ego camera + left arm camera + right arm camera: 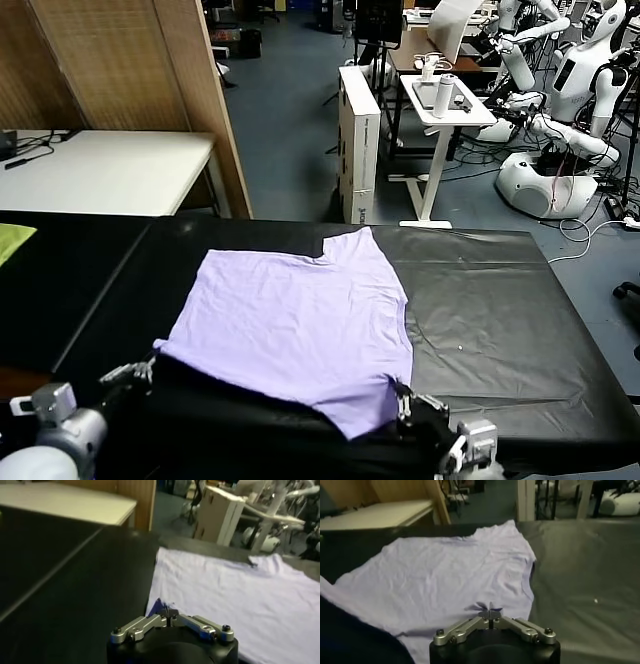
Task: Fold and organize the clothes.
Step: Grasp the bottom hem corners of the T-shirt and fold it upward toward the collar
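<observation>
A light lavender T-shirt (300,320) lies spread flat on the black table (500,310), one sleeve pointing to the far side. At the near left corner of the shirt, my left gripper (148,368) is shut on a pinch of fabric. The left wrist view shows that gripper (170,616) closed, with a small tuft of the T-shirt (235,595) between its tips. My right gripper (402,398) holds the near right corner, beside the hanging tip. In the right wrist view the right gripper (491,614) is clamped on a fold of the T-shirt (450,575).
A yellow-green cloth (12,240) lies at the table's far left edge. Behind the table stand a white table (100,170), a wooden screen (130,60), a tall white box (358,140) and a small white stand (445,100). Other robots (560,100) crowd the back right.
</observation>
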`<act>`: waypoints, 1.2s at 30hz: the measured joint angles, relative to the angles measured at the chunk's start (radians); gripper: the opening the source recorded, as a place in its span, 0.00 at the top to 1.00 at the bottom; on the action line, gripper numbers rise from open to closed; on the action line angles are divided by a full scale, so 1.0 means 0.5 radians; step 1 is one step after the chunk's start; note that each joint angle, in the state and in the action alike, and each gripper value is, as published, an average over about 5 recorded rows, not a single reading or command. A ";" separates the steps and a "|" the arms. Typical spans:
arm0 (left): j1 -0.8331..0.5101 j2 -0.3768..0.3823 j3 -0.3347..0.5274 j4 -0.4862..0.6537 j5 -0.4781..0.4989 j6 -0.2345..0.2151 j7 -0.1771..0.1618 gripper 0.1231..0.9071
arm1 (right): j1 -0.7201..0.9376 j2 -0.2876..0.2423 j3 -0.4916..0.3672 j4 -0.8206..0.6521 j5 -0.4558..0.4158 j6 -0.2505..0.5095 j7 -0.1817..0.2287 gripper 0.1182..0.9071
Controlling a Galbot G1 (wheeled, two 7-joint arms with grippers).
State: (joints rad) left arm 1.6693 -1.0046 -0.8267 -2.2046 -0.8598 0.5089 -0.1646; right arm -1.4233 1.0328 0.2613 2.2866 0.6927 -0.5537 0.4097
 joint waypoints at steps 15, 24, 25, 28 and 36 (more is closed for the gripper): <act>-0.195 0.013 0.095 0.192 0.037 -0.044 0.010 0.97 | 0.434 0.095 -0.164 -0.384 -0.009 0.003 0.000 0.97; -0.343 0.052 0.212 0.350 0.090 -0.048 0.022 0.97 | 0.498 0.123 -0.168 -0.471 -0.026 0.008 0.004 0.97; -0.361 0.058 0.226 0.366 0.091 -0.048 0.022 0.97 | 0.502 0.128 -0.169 -0.479 -0.030 0.009 0.004 0.97; -0.409 0.076 0.260 0.413 0.094 -0.048 0.024 0.97 | 0.517 0.143 -0.177 -0.501 -0.040 0.011 0.003 0.97; -0.495 0.121 0.319 0.510 0.103 -0.052 0.044 0.97 | 0.564 0.175 -0.203 -0.569 -0.066 0.016 0.002 0.97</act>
State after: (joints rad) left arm 1.4217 -0.9443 -0.6674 -1.9496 -0.8085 0.4827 -0.1424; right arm -1.1414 1.1204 0.1598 2.0021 0.6596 -0.5459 0.4105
